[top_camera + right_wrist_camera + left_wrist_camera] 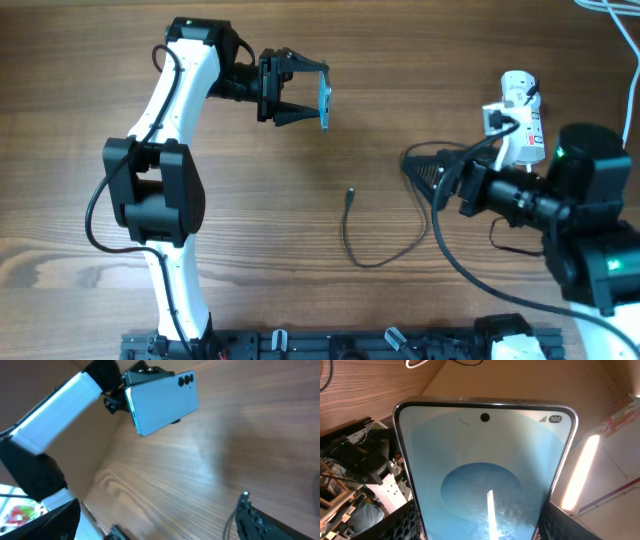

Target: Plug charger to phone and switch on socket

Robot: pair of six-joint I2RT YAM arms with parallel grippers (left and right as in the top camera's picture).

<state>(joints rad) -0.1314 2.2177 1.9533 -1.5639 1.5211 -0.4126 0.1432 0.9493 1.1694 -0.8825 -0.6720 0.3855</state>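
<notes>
Left gripper pinched the phone on edge in the upper middle of the overhead frame, while my right gripper hung spread and empty, so I reckoned taking the phone from the left gripper came next.

We see the left gripper holding the phone up off the wooden counter, its light blue back turned to us.

The phone runs off the left wrist view's bottom edge. Overhead, the right arm covers part of the socket — its labels are too small to read — and hides the charger cable's far end.
</notes>
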